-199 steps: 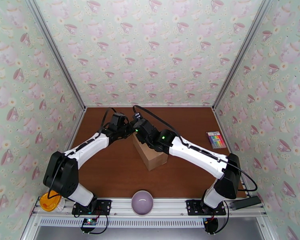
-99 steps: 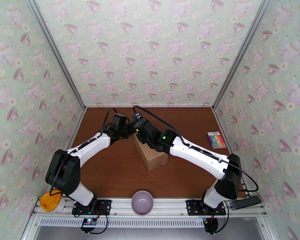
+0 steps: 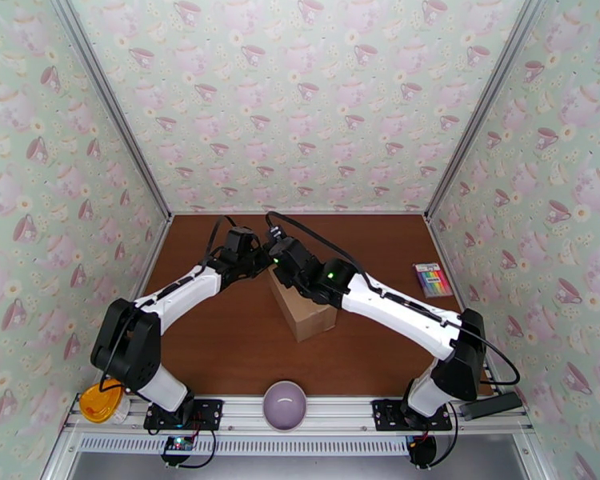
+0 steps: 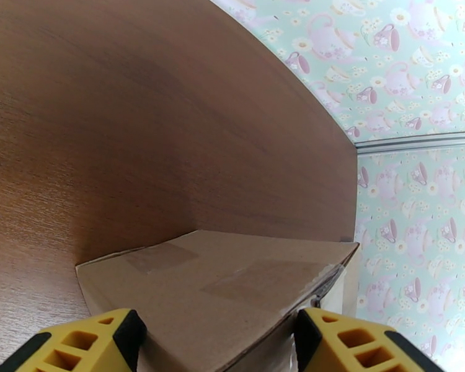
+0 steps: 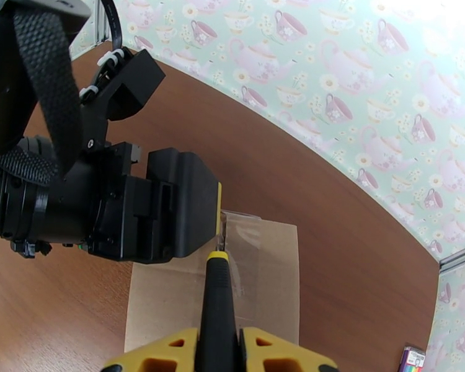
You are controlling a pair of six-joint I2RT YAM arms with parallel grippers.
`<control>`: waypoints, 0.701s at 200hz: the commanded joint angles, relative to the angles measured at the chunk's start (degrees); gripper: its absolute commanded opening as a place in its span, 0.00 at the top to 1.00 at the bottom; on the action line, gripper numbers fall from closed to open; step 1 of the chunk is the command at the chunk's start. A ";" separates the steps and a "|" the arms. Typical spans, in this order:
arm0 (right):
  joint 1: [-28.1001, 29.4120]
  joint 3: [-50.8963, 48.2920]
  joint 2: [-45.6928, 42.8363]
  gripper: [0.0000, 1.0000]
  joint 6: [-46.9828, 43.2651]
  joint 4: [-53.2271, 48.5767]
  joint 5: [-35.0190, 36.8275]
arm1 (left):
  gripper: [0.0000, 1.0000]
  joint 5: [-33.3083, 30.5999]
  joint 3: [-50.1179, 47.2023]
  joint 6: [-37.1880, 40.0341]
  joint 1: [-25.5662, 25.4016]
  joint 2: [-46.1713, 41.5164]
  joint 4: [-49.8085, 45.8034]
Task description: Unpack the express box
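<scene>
**A:** Cardboard, taped: the express box (image 3: 304, 314) is lying directly under your right gripper (image 5: 219, 342), which is clenching a black cutter (image 5: 217, 292), tip at the seam's (image 5: 242, 243) far end.

**B:** And the left gripper (image 4: 220, 333)?

**A:** Its 2 jaws are clamping the box's far end. The seam is running lengthwise back toward your right gripper, so I'd be pulling that way.

Item: the express box (image 3: 306, 315), a plain brown cardboard carton, rectangular.
Position: middle of the brown table (image 3: 220, 346), flat on its base and turned askew to the table edges.
Top: flaps folded down, with a glossy strip of clear tape (image 5: 243, 255) along the centre seam.
Surface: dull tape patches on the far end face, seen from the left wrist.
Corner: a narrow dark gap under the top flap at one end.
Hidden: far end, in the overhead view.
</scene>
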 commanded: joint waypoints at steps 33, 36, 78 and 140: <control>0.41 1.72 -0.36 1.00 -3.41 1.31 0.80 | 0.29 0.31 -1.30 -0.45 -0.54 1.23 -1.65; 0.41 1.72 -0.29 1.00 -3.59 1.35 0.89 | 0.29 0.31 -1.33 -0.45 -0.54 1.26 -1.56; 0.41 2.22 0.31 1.00 -5.33 1.96 1.72 | 0.30 0.31 -1.37 -0.48 -0.54 1.07 -1.74; 0.67 2.33 0.35 1.00 -6.92 2.81 3.17 | 0.30 0.22 -1.13 -0.45 -0.54 1.07 -2.00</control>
